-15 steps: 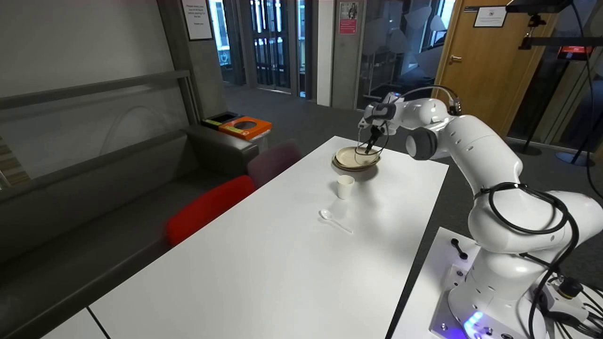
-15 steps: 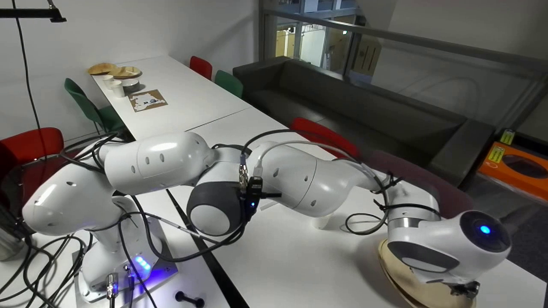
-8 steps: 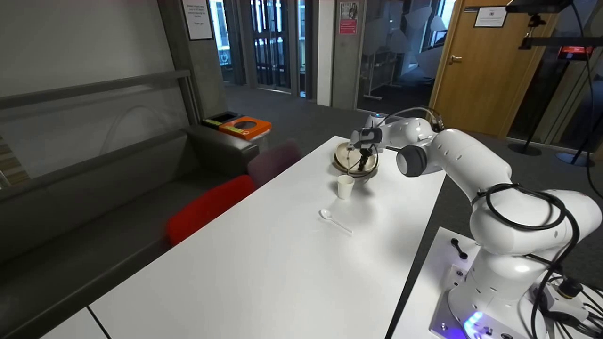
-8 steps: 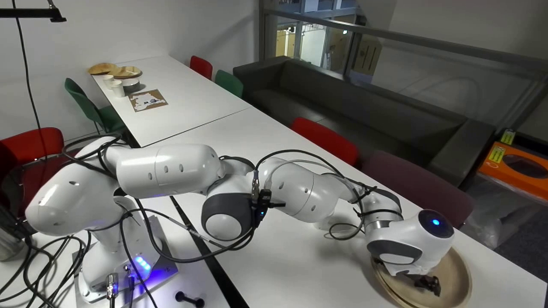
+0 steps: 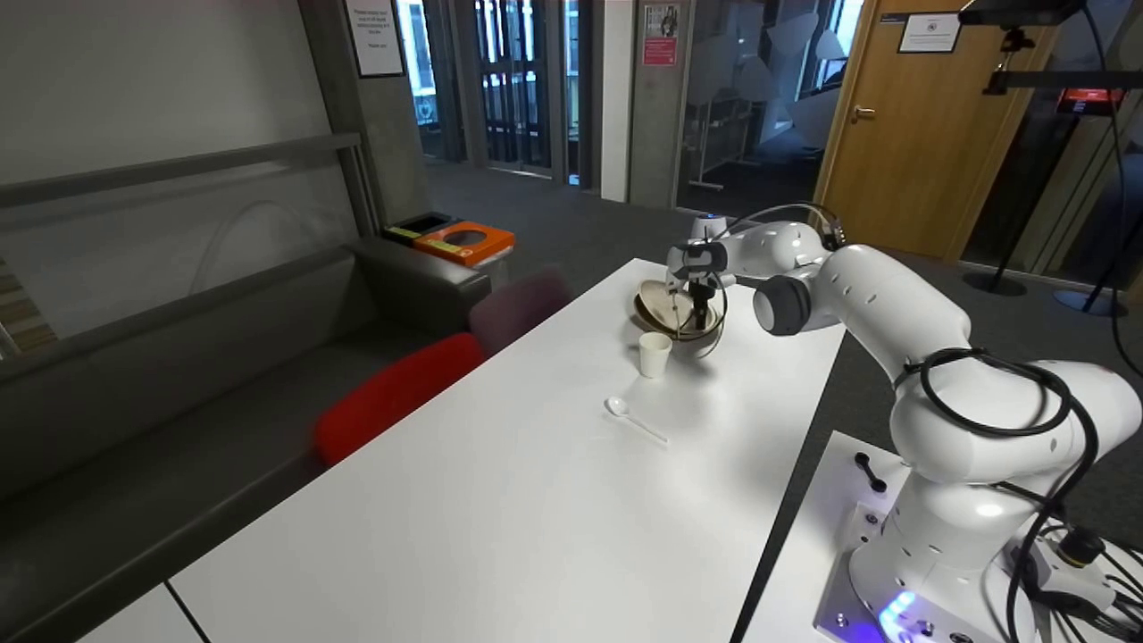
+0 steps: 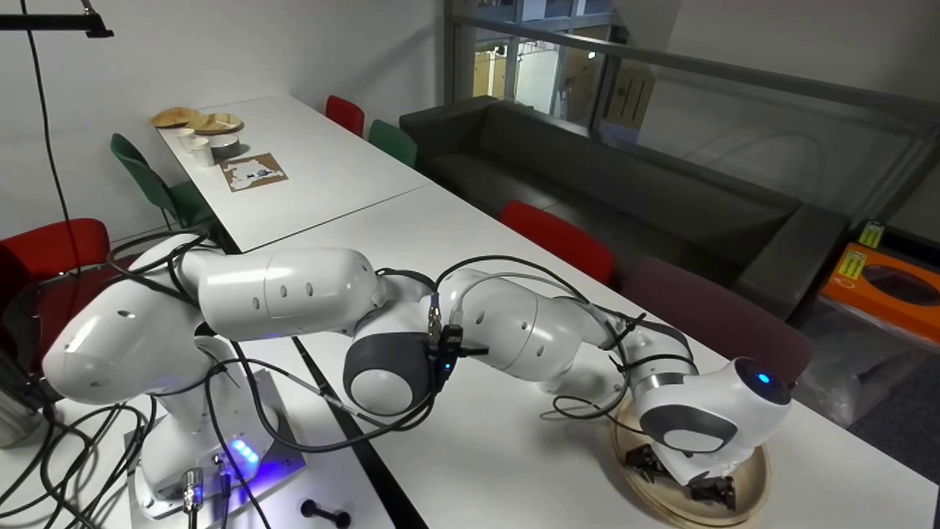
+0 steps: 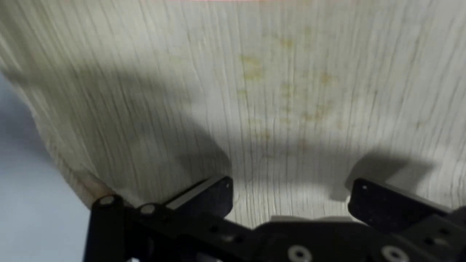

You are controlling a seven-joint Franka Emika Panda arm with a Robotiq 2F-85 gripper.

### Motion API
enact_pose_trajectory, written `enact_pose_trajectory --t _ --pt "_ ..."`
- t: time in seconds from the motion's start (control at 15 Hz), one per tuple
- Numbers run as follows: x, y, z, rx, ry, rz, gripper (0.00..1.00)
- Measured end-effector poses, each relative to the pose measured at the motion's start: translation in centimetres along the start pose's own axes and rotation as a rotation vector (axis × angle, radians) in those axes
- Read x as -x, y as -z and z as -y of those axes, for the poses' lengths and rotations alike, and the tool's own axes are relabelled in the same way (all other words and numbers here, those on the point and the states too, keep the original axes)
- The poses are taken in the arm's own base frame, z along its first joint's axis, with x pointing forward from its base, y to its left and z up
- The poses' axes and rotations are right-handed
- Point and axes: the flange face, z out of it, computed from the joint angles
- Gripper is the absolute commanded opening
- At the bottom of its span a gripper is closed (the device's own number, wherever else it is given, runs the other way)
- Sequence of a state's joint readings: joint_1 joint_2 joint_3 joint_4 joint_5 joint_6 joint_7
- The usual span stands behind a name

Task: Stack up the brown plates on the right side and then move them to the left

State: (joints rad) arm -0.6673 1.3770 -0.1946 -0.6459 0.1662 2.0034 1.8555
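The brown plates lie stacked near the table's far end in an exterior view (image 5: pixel 659 304) and at lower right in an exterior view (image 6: pixel 753 481). At least two rims show; the top plate looks tilted, and the rest is partly hidden by the hand. A plate's grained tan surface (image 7: pixel 291 91) fills most of the wrist view. My gripper (image 7: pixel 291 189) is open and empty, fingertips wide apart just over the plate; I cannot tell whether they touch it. In an exterior view the gripper (image 6: pixel 683 479) has both black fingers over the plate.
A white cup (image 5: pixel 654 357) stands close to the stack on the white table (image 5: pixel 536 500), with a white spoon (image 5: pixel 632 418) beyond it. On another table stand more tan plates (image 6: pixel 214 123), cups (image 6: pixel 202 152), a metal bowl (image 6: pixel 225 145) and a board (image 6: pixel 253 171).
The hand has come down and moved back toward the robot's base over the stack. The fingers have stayed wide apart. The top plate has shifted toward the base and tilted.
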Motion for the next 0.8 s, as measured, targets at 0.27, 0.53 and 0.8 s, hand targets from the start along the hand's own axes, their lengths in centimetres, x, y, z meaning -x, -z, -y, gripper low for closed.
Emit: enact_pose_trajectory --t 0.27,0.53,0.8 --pt "-1.9 -0.3 0.1 0.026 0.139 -0.095 1.00" --pt "-4.6 -0.5 0.7 0.024 0.297 -0.221 1.00" --pt "-8.1 -1.1 2.2 -0.058 0.479 -0.345 1.00"
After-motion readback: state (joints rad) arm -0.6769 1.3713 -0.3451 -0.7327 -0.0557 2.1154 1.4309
